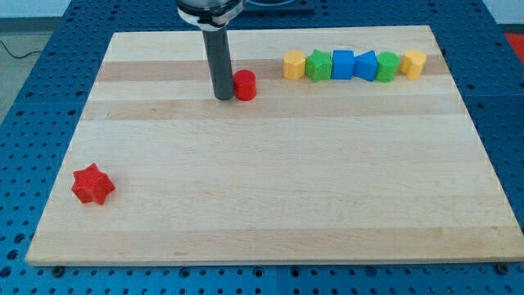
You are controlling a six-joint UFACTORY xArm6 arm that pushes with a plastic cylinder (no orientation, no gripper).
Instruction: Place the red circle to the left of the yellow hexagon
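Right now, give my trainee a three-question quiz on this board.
1. True or false: my tip sits at the view's right of the red circle.
2. How many blocks form the row at the view's top right, from the yellow hexagon to the other yellow block?
3. Which block lies alone near the view's bottom left: A) blue cube, B) red star, C) green block?

Key: 1 false, it sits at the circle's left, close against it; 2 six; 3 B.

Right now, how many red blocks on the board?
2: the red circle block at the view's top, just right of my tip; the red star block at the lower left. None seem hidden.
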